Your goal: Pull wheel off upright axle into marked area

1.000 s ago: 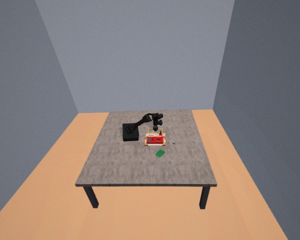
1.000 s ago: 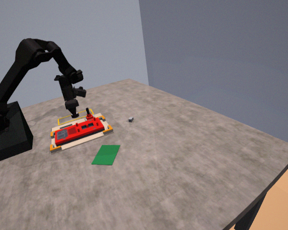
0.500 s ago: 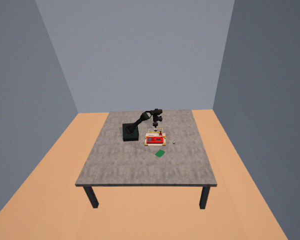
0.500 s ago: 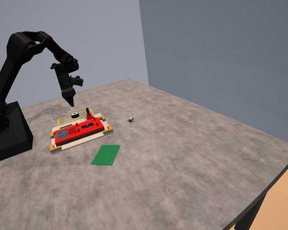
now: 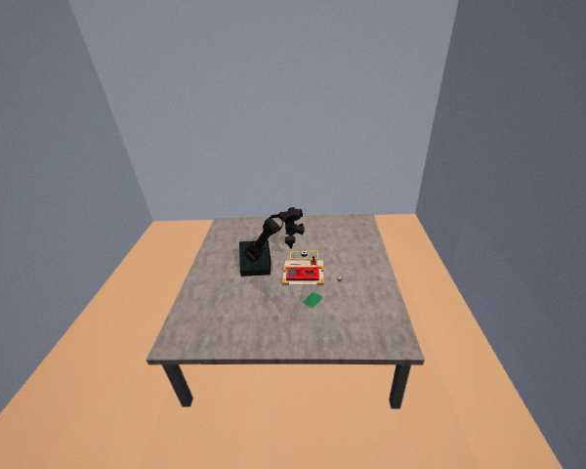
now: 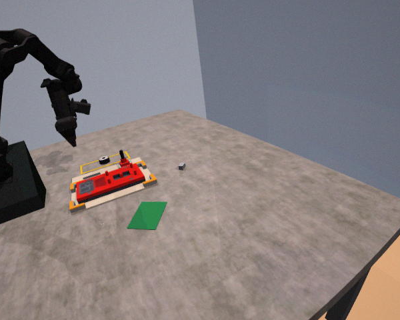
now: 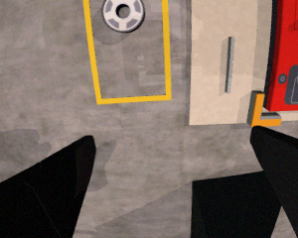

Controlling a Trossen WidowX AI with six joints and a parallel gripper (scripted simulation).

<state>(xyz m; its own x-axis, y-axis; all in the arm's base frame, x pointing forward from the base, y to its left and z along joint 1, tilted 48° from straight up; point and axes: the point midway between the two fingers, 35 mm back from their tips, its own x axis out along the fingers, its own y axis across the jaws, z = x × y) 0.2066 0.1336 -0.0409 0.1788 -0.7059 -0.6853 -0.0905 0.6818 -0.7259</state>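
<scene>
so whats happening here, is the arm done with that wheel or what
Pretty much. The wheel lies flat on the table inside the yellow marked area, off the upright axle on the red board. The pincer is open, holds nothing, and hangs above the table away from the wheel, touching nothing.

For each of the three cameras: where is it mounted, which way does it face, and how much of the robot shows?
Top: high, far back, looking down at the whole table; entire arm visible.
Exterior: beside the table, well above its top, facing the board; arm and open gripper visible.
Wrist: on the gripper, looking straight down; only fingers show.
Shared: exterior and wrist both show the wheel in the yellow outline.
</scene>
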